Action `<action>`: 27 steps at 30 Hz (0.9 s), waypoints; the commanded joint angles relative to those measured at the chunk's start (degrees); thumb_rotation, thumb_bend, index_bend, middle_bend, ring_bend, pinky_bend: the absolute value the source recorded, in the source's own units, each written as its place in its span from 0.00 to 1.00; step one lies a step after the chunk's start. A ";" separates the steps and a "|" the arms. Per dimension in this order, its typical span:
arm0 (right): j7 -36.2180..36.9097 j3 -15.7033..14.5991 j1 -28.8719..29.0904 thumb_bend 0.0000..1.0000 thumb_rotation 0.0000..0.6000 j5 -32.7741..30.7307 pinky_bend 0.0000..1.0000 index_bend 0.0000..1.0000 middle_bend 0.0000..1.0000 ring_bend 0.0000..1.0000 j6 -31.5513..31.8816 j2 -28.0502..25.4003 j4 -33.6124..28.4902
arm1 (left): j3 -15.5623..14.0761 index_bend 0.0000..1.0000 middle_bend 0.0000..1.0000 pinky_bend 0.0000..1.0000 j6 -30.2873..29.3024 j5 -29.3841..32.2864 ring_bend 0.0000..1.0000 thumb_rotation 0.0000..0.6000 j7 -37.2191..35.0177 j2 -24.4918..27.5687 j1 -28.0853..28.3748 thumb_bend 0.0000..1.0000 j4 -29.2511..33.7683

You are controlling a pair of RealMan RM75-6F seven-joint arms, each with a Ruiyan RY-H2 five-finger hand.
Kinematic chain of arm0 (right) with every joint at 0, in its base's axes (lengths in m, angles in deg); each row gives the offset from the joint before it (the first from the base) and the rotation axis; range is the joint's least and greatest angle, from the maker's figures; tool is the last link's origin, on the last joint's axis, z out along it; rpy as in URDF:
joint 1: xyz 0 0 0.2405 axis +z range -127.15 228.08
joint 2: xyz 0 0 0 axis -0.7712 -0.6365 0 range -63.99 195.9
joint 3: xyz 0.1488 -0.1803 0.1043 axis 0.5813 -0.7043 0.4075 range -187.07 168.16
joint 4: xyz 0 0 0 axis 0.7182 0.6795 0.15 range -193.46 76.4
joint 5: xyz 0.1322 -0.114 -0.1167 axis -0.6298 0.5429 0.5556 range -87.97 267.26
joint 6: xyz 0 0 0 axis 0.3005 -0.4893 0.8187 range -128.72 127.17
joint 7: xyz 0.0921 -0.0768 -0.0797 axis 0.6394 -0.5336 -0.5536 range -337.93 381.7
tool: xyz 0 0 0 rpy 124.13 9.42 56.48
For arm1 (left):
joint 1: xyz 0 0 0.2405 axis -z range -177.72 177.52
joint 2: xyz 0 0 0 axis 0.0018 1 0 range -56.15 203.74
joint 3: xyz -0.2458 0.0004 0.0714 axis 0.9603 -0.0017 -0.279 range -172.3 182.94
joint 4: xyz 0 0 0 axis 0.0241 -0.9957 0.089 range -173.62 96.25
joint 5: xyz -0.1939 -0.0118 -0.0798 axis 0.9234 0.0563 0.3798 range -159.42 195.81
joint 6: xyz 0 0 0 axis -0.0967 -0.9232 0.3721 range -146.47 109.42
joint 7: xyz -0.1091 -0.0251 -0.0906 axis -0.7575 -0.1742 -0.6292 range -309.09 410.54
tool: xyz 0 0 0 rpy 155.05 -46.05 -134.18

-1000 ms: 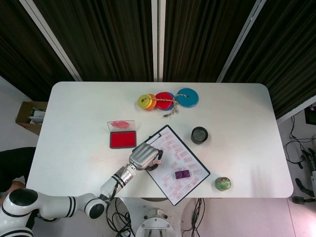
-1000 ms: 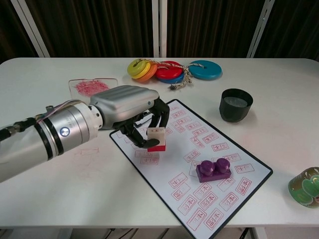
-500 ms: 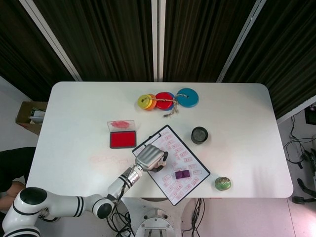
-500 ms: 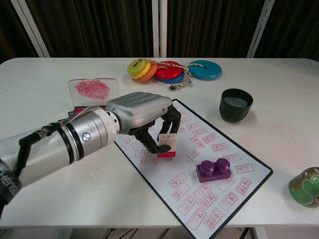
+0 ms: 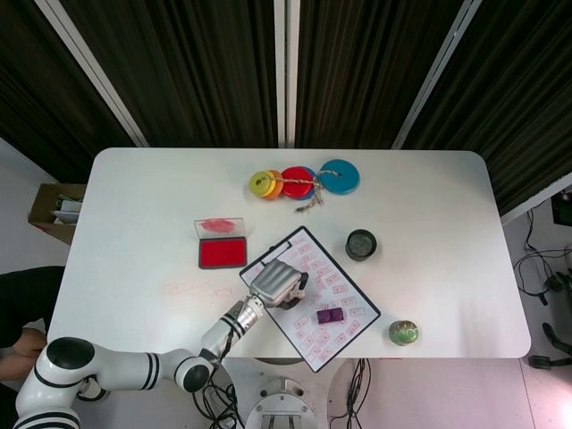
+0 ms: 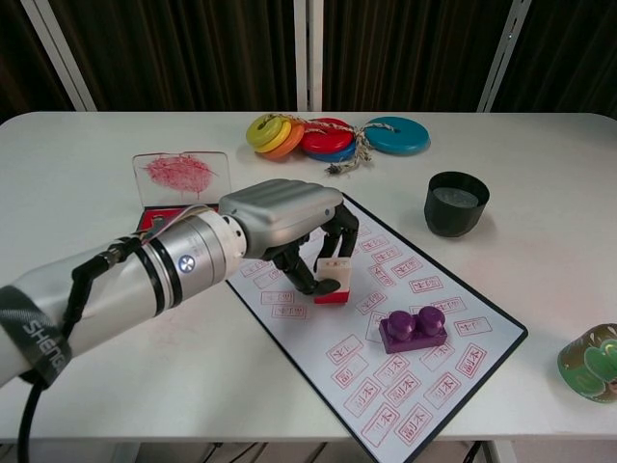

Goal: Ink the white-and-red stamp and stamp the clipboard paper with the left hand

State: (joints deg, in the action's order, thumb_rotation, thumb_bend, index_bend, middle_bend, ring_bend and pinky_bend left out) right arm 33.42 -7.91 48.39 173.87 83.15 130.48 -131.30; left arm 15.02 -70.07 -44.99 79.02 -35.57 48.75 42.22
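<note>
The small, light, rigid stamp (image 6: 334, 281) is held by its white top, clamped in the left hand's (image 6: 289, 224) fingers (image 6: 318, 283)

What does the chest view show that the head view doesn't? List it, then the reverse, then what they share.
Chest view only: the red base of the stamp pinched in the left hand's fingers, over the clipboard paper.
Head view only: the cardboard box beside the table, cables on the floor.
Both: ink pad, purple brick, black cup, coloured discs.
</note>
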 commanded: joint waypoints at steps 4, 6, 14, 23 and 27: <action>0.12 -0.01 0.00 0.22 1.00 -0.13 0.00 0.00 0.00 0.00 -0.25 0.02 0.21 | -0.26 0.59 0.61 1.00 -0.13 -0.09 1.00 1.00 -0.70 -0.06 -0.03 0.46 -0.46; 0.15 -0.03 0.04 0.22 1.00 -0.08 0.00 0.00 0.00 0.00 -0.32 0.08 0.27 | -0.37 0.59 0.61 1.00 -0.06 -0.07 1.00 1.00 -0.89 -0.07 -0.01 0.46 -0.57; -0.16 -0.10 0.09 0.22 1.00 0.14 0.00 0.00 0.00 0.00 -0.31 0.09 0.13 | -1.21 0.59 0.61 1.00 -0.01 -0.27 1.00 1.00 -1.35 -0.56 -0.16 0.46 -1.53; -0.54 -0.06 0.04 0.22 1.00 0.02 0.00 0.00 0.00 0.00 -0.31 -0.24 -0.58 | -1.16 0.59 0.61 1.00 1.06 0.70 1.00 1.00 -2.70 -1.17 -0.22 0.46 -3.86; -0.60 -0.11 0.06 0.22 1.00 0.09 0.00 0.00 0.00 0.00 -0.34 -0.14 -0.50 | -1.43 0.59 0.61 1.00 1.30 0.58 1.00 1.00 -3.20 -1.40 -0.33 0.47 -4.37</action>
State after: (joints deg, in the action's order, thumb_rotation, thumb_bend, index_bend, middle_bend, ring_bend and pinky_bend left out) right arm 32.82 -8.02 48.46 173.96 82.80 130.33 -131.81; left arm 13.62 -68.80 -44.39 75.85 -36.95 48.44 37.87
